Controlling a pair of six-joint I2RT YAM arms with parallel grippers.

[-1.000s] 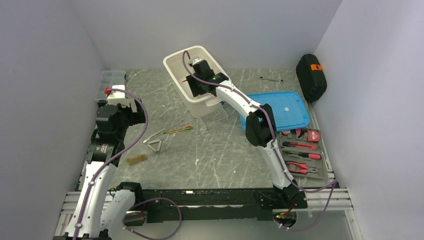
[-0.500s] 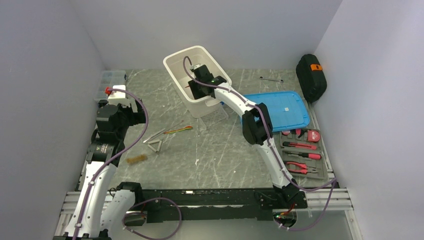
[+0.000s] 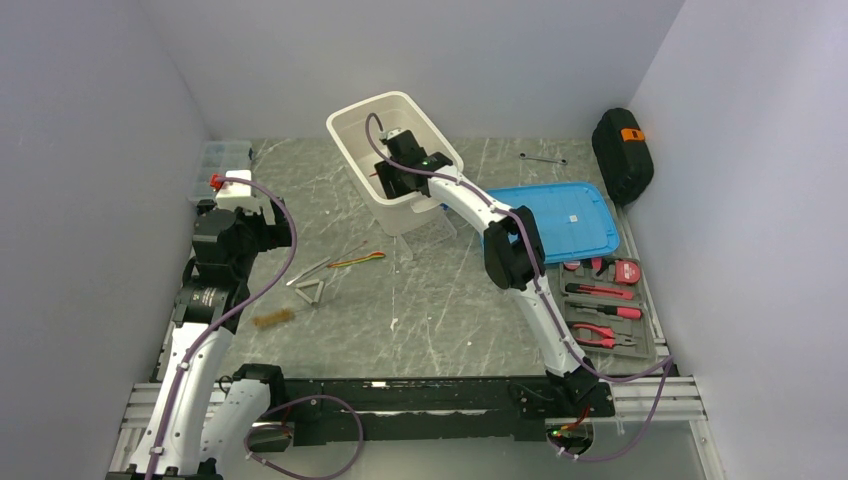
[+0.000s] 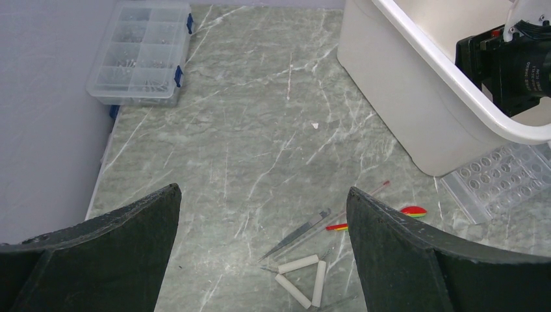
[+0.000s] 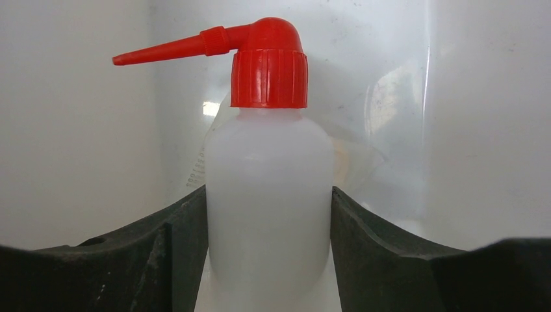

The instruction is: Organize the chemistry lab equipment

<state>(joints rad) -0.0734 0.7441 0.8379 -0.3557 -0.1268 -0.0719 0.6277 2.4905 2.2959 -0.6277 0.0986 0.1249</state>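
Right hand [image 5: 268,218] is clamped on the squeeze bottle [image 5: 268,175] down inside the white bin [image 3: 345,122], left hand [image 4: 263,250] hangs wide apart over the surface [image 4: 260,130], clear tube rack [image 4: 503,179] touching the bin's side.

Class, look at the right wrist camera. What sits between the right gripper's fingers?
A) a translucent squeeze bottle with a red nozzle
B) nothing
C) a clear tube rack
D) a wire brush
A: the right gripper has a finger pressed against each side of the translucent squeeze bottle, red nozzle on top, inside the white bin.
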